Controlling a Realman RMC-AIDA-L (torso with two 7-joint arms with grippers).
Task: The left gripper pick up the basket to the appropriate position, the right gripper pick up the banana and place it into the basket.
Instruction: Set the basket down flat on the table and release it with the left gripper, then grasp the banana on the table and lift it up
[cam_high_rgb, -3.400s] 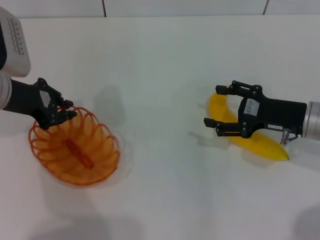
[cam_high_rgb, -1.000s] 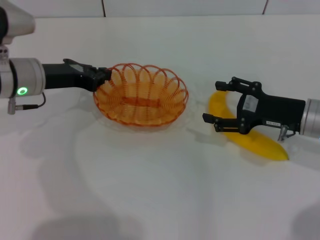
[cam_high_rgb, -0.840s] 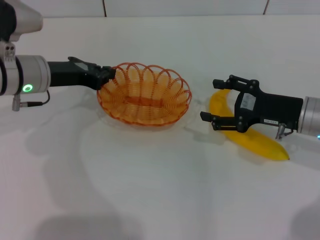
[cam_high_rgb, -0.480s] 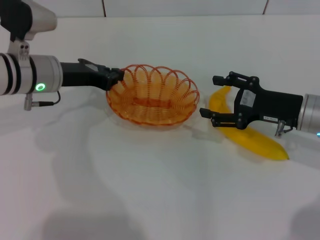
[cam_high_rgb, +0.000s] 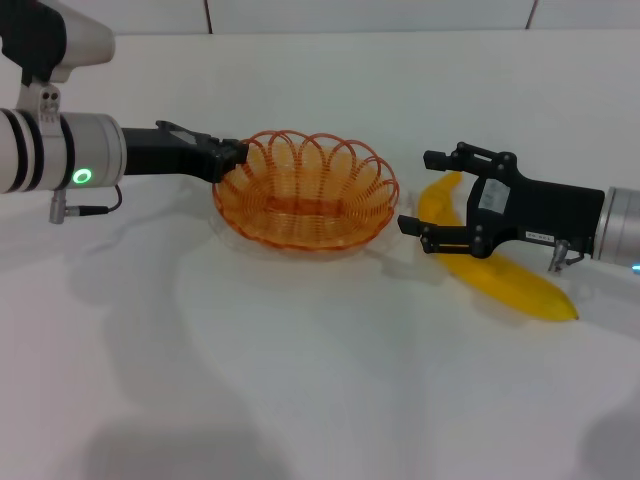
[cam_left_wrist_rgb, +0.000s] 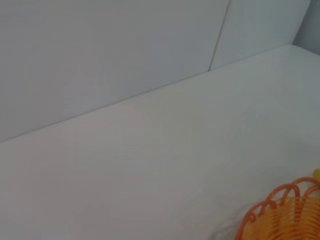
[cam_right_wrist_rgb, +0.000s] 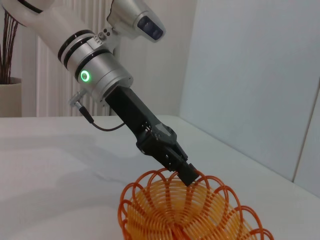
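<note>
A: What is seen from the head view?

B: The basket (cam_high_rgb: 305, 190) is seen near the middle of the white surface (cam_high_rgb: 320, 380), its left rim clamped by the left hand (cam_high_rgb: 232, 158), which reaches in from the left with a green light on its grey cuff. Compared with 3.4 s ago, when the basket sat tilted at the near left, it has been carried toward the centre and now sits level; since half a second ago almost nothing has shifted. The banana (cam_high_rgb: 490, 262) lies on the surface just to the right of the basket, in the same spot as before. The right hand (cam_high_rgb: 430, 192) is held over the banana's far end with its claws spread apart, nothing gripped, and has crept a little toward the basket since 1.0 s ago.

A: And from the left wrist view?

B: Only a piece of the basket's looped orange rim (cam_left_wrist_rgb: 285, 212) is shown at one corner, with bare surface (cam_left_wrist_rgb: 150, 165) and a pale wall behind. The hand's own fingers are not shown there.

A: And from the right wrist view?

B: The basket (cam_right_wrist_rgb: 192, 212) is seen from across the surface (cam_right_wrist_rgb: 55, 165), and the left hand (cam_right_wrist_rgb: 185, 172) is shown pinched onto the far rim loops, its black forearm rising to the green-lit cuff. The banana is not caught in this view, nor the right hand's claws.
</note>
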